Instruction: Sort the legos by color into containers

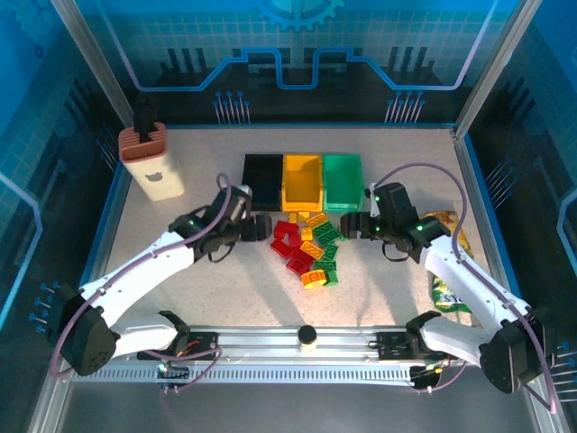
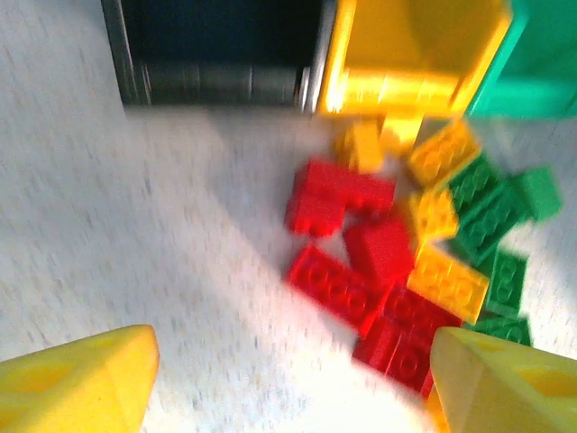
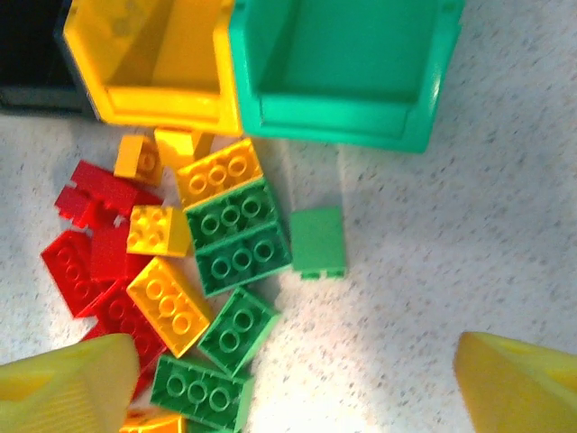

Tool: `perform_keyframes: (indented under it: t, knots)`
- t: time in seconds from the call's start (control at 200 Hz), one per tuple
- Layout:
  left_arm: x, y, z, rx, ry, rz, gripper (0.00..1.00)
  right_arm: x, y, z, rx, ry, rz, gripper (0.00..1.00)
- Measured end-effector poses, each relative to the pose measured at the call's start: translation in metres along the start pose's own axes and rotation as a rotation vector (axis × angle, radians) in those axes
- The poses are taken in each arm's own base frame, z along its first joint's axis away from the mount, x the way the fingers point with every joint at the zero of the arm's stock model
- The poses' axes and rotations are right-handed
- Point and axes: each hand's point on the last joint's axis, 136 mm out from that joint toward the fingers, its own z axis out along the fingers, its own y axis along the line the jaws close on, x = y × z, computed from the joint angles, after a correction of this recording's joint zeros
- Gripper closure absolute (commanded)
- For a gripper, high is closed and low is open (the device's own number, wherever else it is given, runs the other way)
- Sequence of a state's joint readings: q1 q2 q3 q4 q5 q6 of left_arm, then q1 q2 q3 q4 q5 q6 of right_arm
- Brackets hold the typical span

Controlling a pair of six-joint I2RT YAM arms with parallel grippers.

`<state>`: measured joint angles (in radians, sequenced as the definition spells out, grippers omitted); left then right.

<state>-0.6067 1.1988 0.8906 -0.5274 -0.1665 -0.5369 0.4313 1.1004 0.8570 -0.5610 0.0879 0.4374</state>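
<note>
Red, yellow and green legos (image 1: 309,248) lie in a loose pile on the table in front of three containers: a black bin (image 1: 262,179), a yellow bin (image 1: 302,180) and a green bin (image 1: 342,179). My left gripper (image 1: 259,225) hovers at the pile's left edge, open, with bare table between its fingers (image 2: 77,383) and red legos (image 2: 347,244) just ahead to the right. At the pile's right edge my right gripper (image 1: 354,225) is open and holds nothing. One green lego (image 3: 317,242) lies on its side apart from the rest, below the green bin (image 3: 343,68).
A beige holder (image 1: 151,162) stands at the back left. Snack packets (image 1: 448,262) lie under my right arm near the right wall. A small round object (image 1: 308,336) sits on the front rail. Bare table lies left of the pile.
</note>
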Motion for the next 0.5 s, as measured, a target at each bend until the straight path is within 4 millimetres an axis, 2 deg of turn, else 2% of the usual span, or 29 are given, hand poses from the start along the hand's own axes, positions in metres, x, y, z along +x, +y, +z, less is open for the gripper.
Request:
perform_keyframes:
  t: [0.105,0.185,0.29,0.5]
  knots:
    - [0.040,0.007,0.014,-0.010,0.096,-0.014,0.23,0.020,-0.007,0.009,0.022,0.060,0.026,0.23]
    - [0.054,0.011,0.019,-0.013,0.127,-0.025,0.24,0.037,-0.011,0.019,0.036,0.112,0.036,0.24]
    - [0.057,0.010,0.021,-0.001,0.130,-0.040,0.27,0.054,-0.016,0.032,0.053,0.178,0.042,0.26]
    - [0.049,0.000,0.020,0.046,0.102,-0.054,0.28,0.061,-0.016,0.059,0.074,0.252,0.023,0.33]
